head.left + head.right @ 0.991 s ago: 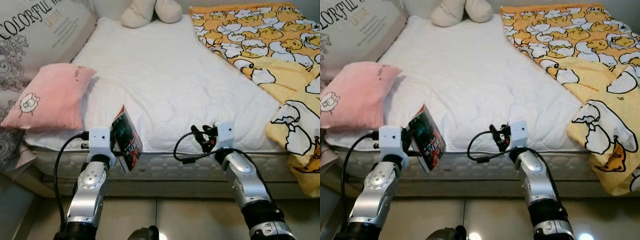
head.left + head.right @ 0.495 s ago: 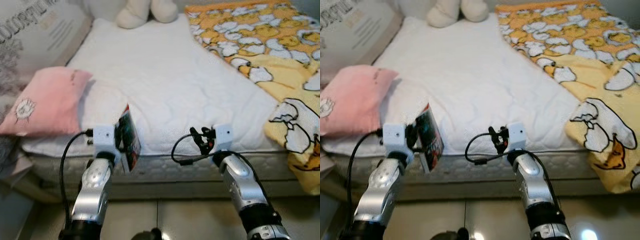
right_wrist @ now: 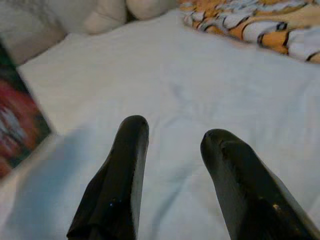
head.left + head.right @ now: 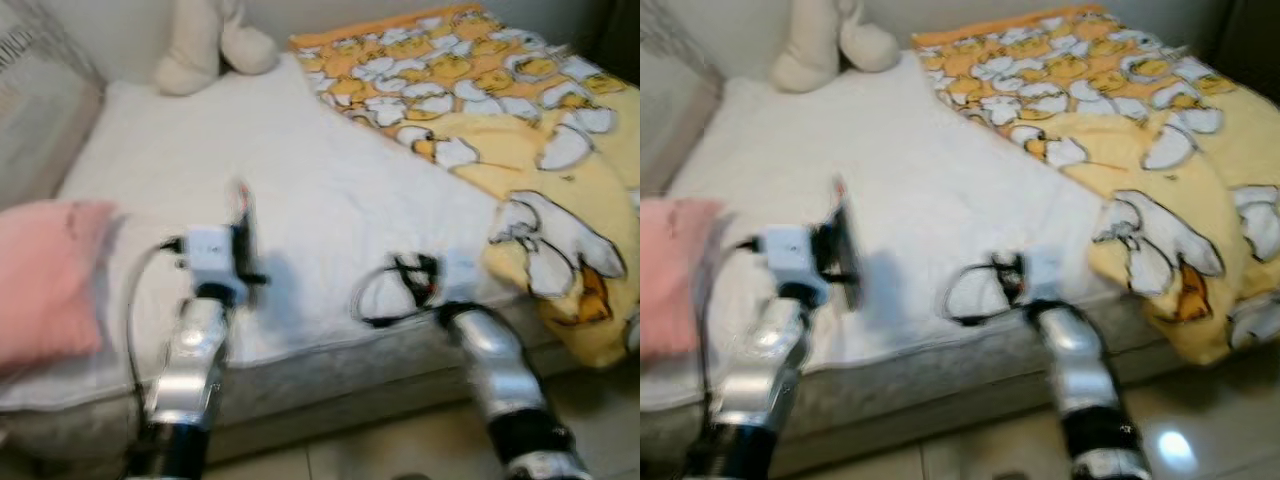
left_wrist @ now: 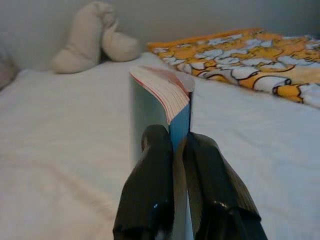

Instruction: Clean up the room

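Note:
My left gripper (image 5: 175,150) is shut on a thin book (image 5: 160,105) held upright on its edge, above the white mattress (image 4: 300,180). Seen from the head the book (image 4: 241,225) is edge-on and blurred, just ahead of the left wrist. The right wrist view catches its red and dark cover (image 3: 20,127). My right gripper (image 3: 172,142) stands open over the mattress near the front edge, with nothing between its fingers.
A yellow duck-print blanket (image 4: 500,120) covers the right side of the bed and hangs over its corner. A cream plush toy (image 4: 205,45) lies at the head. A pink pillow (image 4: 45,270) sits at the left edge. Tiled floor (image 4: 1180,440) lies below.
The camera has swung to the right and the picture is blurred. The book has turned from cover-on to edge-on in my left gripper. Both arms now reach over the mattress.

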Motion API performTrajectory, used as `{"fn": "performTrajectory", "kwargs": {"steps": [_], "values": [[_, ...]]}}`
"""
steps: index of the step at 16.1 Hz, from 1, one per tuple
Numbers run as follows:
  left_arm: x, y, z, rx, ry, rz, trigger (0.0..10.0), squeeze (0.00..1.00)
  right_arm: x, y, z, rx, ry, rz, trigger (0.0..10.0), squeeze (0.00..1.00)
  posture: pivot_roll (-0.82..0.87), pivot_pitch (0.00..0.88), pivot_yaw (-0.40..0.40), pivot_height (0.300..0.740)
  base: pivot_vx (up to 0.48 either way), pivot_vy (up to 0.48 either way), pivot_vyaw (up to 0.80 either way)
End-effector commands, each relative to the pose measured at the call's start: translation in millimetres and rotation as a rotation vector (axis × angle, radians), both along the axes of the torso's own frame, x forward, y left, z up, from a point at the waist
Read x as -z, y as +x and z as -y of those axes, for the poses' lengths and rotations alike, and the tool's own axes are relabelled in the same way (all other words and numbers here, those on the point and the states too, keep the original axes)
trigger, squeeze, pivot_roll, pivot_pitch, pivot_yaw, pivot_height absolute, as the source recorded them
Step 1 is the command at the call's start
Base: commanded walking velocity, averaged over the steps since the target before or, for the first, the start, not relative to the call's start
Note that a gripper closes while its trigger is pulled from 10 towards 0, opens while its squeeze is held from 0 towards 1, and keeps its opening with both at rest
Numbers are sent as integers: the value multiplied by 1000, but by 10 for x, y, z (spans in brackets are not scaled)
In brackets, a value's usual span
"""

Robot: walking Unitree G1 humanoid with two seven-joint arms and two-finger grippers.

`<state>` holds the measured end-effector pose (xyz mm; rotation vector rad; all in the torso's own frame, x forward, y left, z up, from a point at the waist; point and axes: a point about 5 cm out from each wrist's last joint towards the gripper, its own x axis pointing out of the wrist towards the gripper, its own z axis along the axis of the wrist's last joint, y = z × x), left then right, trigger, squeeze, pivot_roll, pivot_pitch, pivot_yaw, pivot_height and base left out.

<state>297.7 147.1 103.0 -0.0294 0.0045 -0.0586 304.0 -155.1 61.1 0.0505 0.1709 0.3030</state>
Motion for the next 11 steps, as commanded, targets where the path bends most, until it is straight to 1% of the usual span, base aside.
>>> {"fn": "performTrajectory", "kwargs": {"steps": [1,2,3,7,9,10,11], "values": [[-119,28,-150,-50,2,52,10000,0,-75,38,-186,-50,32,34,10000,4,-127,0,147,740,416,0,0],[-123,16,-165,-78,-7,52,10000,0,-80,33,-191,-62,32,36,10000,47,-124,0,146,740,281,390,625],[-101,-5,-163,-102,-4,41,10000,0,-79,28,-205,-76,29,31,10000,67,-124,0,146,740,0,300,569],[-41,1,-118,-106,19,4,10000,0,-77,28,-209,-95,35,27,10000,86,-121,0,137,740,0,0,539],[68,-33,-153,-94,30,-42,10000,0,-86,36,-166,-71,45,27,10000,90,-122,0,128,740,0,0,513],[184,-107,-206,-89,24,-78,10000,0,-90,36,-94,-30,47,27,10000,86,-128,0,114,740,0,0,494],[269,-170,-234,-102,-3,-105,10000,0,-87,24,-43,-15,37,26,10000,86,-134,0,100,740,0,0,475]]}}
